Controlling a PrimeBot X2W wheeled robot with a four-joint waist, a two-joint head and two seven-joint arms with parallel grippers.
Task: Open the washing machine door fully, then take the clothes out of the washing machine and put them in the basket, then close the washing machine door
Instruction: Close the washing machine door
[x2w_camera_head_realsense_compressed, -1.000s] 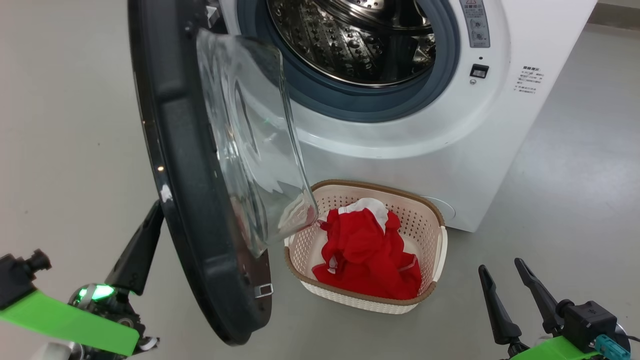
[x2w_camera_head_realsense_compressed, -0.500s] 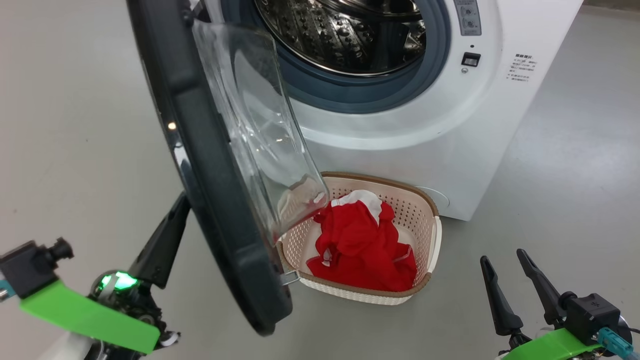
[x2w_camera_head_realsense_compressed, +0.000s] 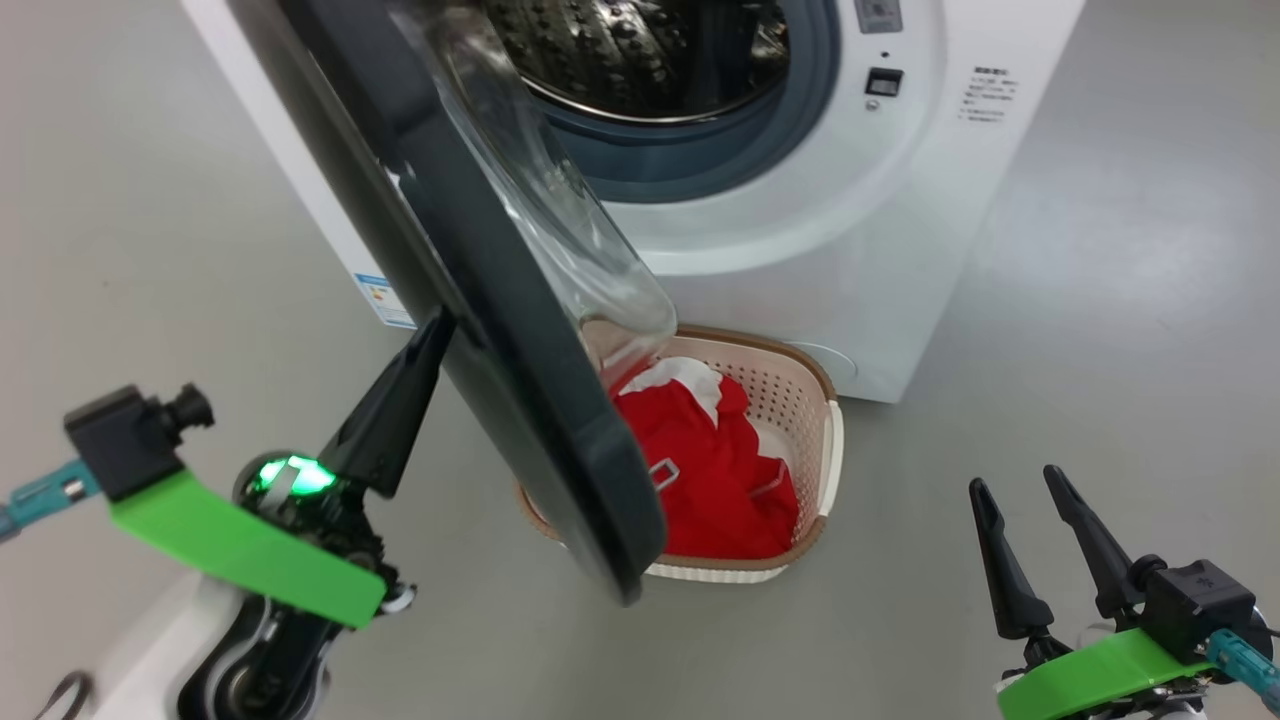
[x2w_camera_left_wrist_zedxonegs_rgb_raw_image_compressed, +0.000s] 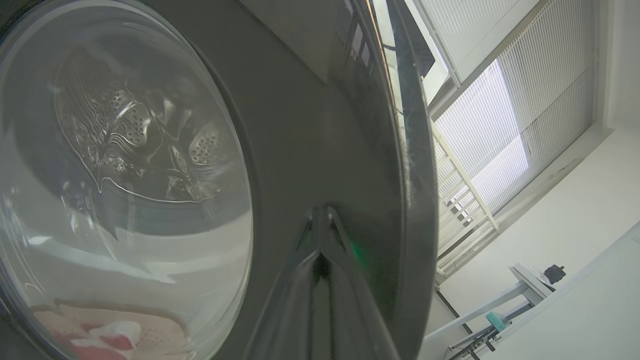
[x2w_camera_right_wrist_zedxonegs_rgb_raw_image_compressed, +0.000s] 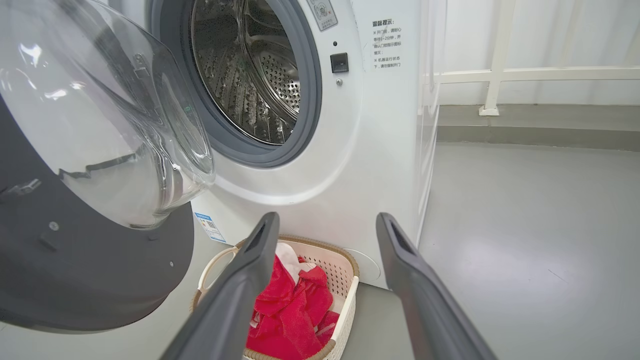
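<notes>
Head view: shows clothes (x2w_camera_head_realsense_compressed: 720, 460) in basket (x2w_camera_head_realsense_compressed: 812, 372), washing machine door (x2w_camera_head_realsense_compressed: 500, 330) not yet shut, left gripper (x2w_camera_head_realsense_compressed: 432, 335) pinched together, right gripper (x2w_camera_head_realsense_compressed: 1015, 480) apart.

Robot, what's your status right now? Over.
Left gripper shut, tips against the washing machine door. Right gripper open, empty. Clothes in the basket. Door half open, overhanging basket.

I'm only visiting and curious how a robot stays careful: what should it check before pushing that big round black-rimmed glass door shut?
1. Steel perforated drum free of clothes: ok, none visible.
2. Bright red clothes inside cream perforated plastic basket: ok.
3. Left gripper shut, tips against the round black-rimmed door's outer face: ok.
4. Right gripper open, away from the door: ok.
5. Basket clear of the door's swing: cannot tell.
6. Door closed: not ok, ajar.
</notes>
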